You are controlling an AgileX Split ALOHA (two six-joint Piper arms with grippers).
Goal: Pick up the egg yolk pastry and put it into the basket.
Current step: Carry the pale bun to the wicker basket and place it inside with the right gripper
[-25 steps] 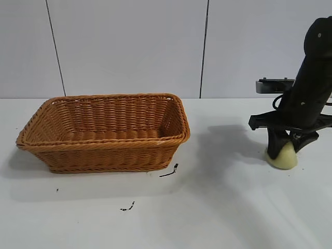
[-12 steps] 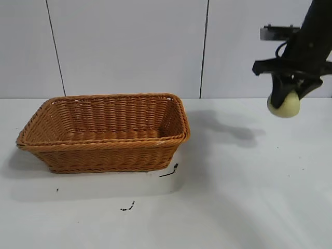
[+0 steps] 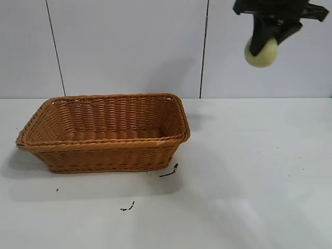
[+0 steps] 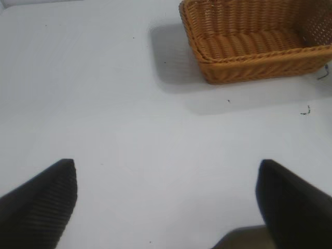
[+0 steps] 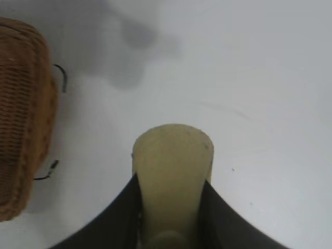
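The right gripper (image 3: 265, 37), a black two-fingered claw at the top right of the exterior view, is clamped on the small pale yellow-cream, dome-shaped egg yolk pastry (image 3: 261, 52), which hangs high in the air in front of the grey panelled wall (image 3: 129, 46), well above the white table (image 3: 249, 171) and to the right of the basket. In the right wrist view the pastry (image 5: 173, 166) sits pinched between the two dark fingers (image 5: 111, 223), its rounded end poking out beyond the fingertips, with the bare tabletop far below it. The large rectangular orange-brown woven wicker basket (image 3: 104, 132) with flared sides and a braided rim stands on the table at the left half of the exterior view, well apart from the lifted pastry; its interior shows only the woven floor. Two small dark scraps (image 3: 169, 171) lie on the table just beside the basket's front right corner and a little nearer the camera. The left gripper (image 4: 166, 202) does not appear in the exterior view; its own wrist camera shows its two black fingertips (image 4: 39, 199) spread wide apart with nothing between them, hovering over bare white table, with the basket (image 4: 259, 41) farther off.
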